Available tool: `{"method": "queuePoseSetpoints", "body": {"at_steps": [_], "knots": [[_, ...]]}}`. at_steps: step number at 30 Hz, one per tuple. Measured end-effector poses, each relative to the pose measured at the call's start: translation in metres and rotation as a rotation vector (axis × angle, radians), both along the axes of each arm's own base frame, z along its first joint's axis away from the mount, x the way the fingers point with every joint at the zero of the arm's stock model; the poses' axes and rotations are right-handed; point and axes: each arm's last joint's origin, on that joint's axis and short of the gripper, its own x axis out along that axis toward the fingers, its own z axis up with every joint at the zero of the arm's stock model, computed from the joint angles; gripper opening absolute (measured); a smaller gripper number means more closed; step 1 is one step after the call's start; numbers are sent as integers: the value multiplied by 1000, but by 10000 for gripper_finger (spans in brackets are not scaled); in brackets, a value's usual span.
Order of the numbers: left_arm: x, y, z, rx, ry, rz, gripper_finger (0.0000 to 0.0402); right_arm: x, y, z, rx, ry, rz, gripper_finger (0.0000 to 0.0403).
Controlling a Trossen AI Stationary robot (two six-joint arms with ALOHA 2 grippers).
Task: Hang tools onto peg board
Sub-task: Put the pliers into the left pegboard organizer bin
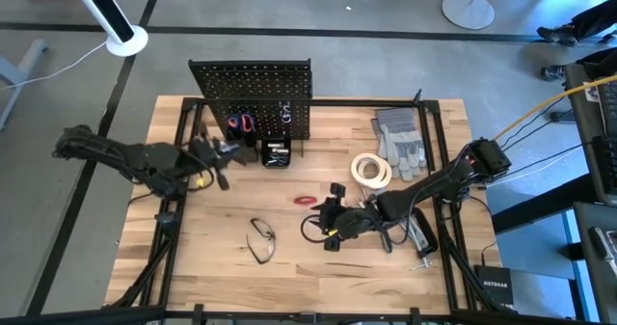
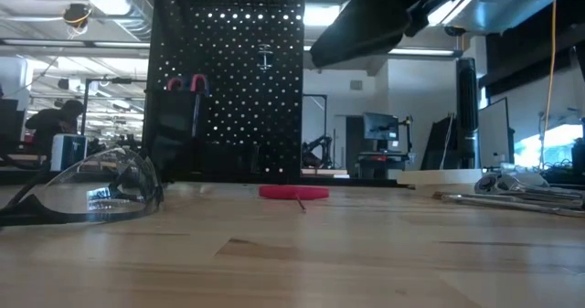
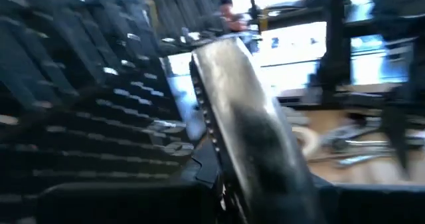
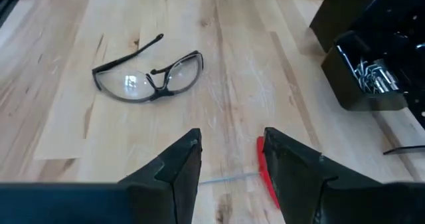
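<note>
At centre frame in the high view, the right gripper [image 1: 326, 209] hovers with fingers spread just beside a small red-handled tool [image 1: 307, 201] lying on the table [image 1: 222, 286]; safety glasses [image 1: 261, 239] lie lower left of it. The left gripper [image 1: 224, 152], left of the peg board [image 1: 253, 95], pinches a silver bar level [image 3: 246, 117].

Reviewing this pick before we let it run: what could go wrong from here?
1. The right pincer is open over the red-handled tool, which lies off to one finger's side, so closing may clip or push it rather than grip it.
2. The safety glasses lie loose just beyond; a sweep could knock them.
3. The left pincer holds a silver tool close to the peg board; a misjudged approach could bump it.
</note>
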Motion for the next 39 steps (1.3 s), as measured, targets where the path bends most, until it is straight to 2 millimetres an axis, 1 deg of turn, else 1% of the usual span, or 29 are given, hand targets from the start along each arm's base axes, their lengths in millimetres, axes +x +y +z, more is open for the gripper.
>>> {"method": "queuePoseSetpoints", "body": {"at_steps": [3, 6, 9, 12, 16, 21, 26, 30, 34, 36, 39], "knots": [[-6, 10, 4, 91, 24, 54, 37, 0, -1, 0, -2, 0, -2, 166], [-6, 17, 3, 171, 74, 69, 37, 1, -4, 0, -11, -2, -15, 166], [-4, 22, -5, 214, 118, 50, 37, 3, -8, 0, -29, -2, -21, 166], [-2, 28, -17, 247, 177, 83, 37, 5, -12, 0, -34, 2, -25, 166], [-1, 35, -26, 274, 173, 118, 37, 5, -15, 0, -33, 0, -40, 166], [1, 43, -46, 245, 220, 104, 37, 5, -14, 0, -31, -3, -43, 166], [1, 50, -59, 175, 214, 93, 37, 5, -14, 0, -19, -6, -49, 166], [-1, 58, -68, 103, 192, 145, 37, 5, -14, 0, 5, -11, -65, 166], [-4, 66, -82, 21, 204, 203, 37, 5, -14, 0, 19, -14, -74, 166], [-5, 69, -84, 0, 188, 224, 37, 5, -14, 0, 27, -17, -79, 166], [-7, 72, -95, -42, 192, 236, 38, 5, -14, 0, 36, -18, -84, 166]]}}
